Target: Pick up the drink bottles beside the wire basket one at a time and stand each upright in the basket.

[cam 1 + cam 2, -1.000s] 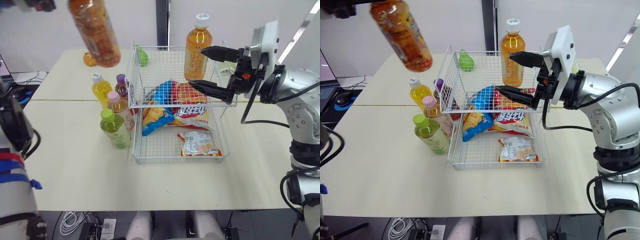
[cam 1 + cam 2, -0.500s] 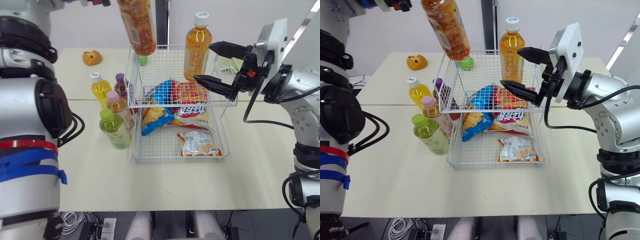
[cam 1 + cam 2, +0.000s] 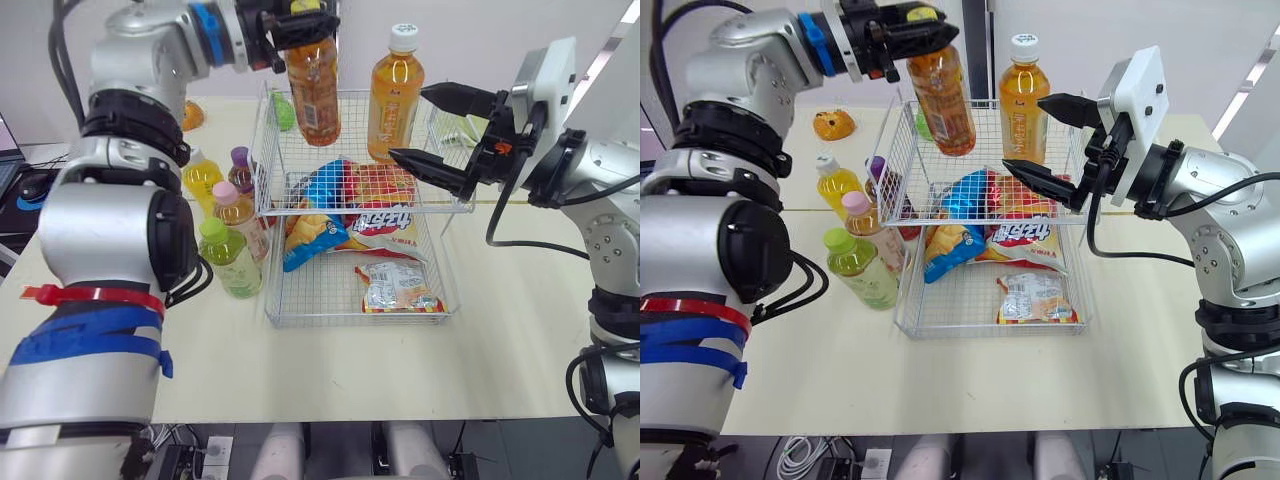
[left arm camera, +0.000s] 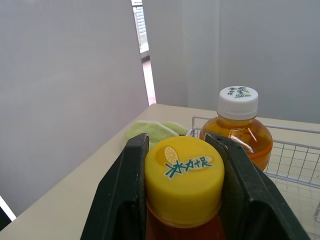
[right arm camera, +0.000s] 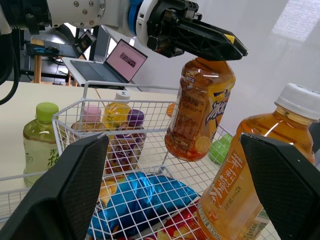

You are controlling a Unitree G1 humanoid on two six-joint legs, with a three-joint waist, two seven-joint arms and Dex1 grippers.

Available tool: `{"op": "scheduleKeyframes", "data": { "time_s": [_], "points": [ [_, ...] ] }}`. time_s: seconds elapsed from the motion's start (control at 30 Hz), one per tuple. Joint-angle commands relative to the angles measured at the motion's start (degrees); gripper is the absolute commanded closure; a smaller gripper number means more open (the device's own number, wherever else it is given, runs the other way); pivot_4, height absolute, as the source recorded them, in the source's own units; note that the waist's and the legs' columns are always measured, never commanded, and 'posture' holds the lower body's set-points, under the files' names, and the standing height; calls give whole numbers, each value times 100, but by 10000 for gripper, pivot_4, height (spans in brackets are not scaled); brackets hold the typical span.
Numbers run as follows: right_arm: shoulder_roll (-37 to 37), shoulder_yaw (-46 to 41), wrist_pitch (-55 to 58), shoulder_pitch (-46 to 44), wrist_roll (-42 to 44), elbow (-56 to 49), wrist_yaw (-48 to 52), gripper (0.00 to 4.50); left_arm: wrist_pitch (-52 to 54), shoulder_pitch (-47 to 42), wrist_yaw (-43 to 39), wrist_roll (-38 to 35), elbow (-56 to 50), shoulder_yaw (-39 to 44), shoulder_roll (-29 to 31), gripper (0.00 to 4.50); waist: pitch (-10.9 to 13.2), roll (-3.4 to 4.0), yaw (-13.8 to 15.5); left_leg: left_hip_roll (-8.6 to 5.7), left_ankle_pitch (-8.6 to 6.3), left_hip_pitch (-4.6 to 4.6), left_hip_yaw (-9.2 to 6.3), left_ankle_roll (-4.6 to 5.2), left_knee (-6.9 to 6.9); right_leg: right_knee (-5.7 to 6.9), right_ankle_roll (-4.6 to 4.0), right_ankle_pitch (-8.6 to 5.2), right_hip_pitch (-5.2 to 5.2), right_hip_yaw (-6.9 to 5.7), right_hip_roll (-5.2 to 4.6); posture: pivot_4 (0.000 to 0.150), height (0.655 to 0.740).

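My left gripper (image 3: 303,22) is shut on the yellow cap of an orange tea bottle (image 3: 314,92), which hangs nearly upright over the back left of the wire basket (image 3: 272,160). In the left wrist view the fingers (image 4: 123,185) clamp the cap (image 4: 184,172). A second orange bottle with a white cap (image 3: 394,95) stands upright in the basket's upper tier. My right gripper (image 3: 409,124) is open just right of that bottle, apart from it. Beside the basket's left wall stand yellow (image 3: 201,172), purple-capped (image 3: 243,170), pink-capped (image 3: 236,216) and green (image 3: 228,260) bottles.
Snack bags (image 3: 348,214) fill the basket's middle, and a small packet (image 3: 398,286) lies in its lower front. A green object (image 3: 284,111) sits at the basket's back left corner and an orange object (image 3: 833,124) on the table behind. The table's front is bare (image 3: 330,370).
My left arm has swung the held bottle right and down, turning it from tilted to nearly upright over the basket. The right gripper pulled back slightly from the white-capped bottle and stays open.
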Motion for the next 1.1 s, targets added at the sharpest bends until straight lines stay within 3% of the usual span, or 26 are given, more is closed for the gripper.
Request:
{"op": "scheduleKeyframes", "data": {
  "time_s": [0.03,0.4,0.8,1.1],
  "points": [
    [-87,-169,-60,-34,-16,-181,-45,0,-323,-138,116,-28,-255,185,-66,31333,0,0,2,0,0,0,0,0,0,0,0,0,1,0,0,1500,7400],
    [-78,-150,-21,-71,-62,-174,-74,0,-377,-61,84,-39,-292,223,-476,31333,0,0,-5,-3,0,-1,1,0,8,3,0,1,1,1,0,1500,7400],
    [-110,-177,3,-29,-44,-201,-100,0,-315,47,-48,10,-322,202,-505,31333,0,0,-2,-3,0,-1,0,1,27,15,0,1,3,1,0,1500,7400],
    [-96,-161,-51,-26,-50,-150,-57,0,-205,52,-154,3,-414,268,-410,3054,0,0,-2,-4,-1,-1,0,1,48,41,1,0,3,4,0,1500,7400]
  ]
}}
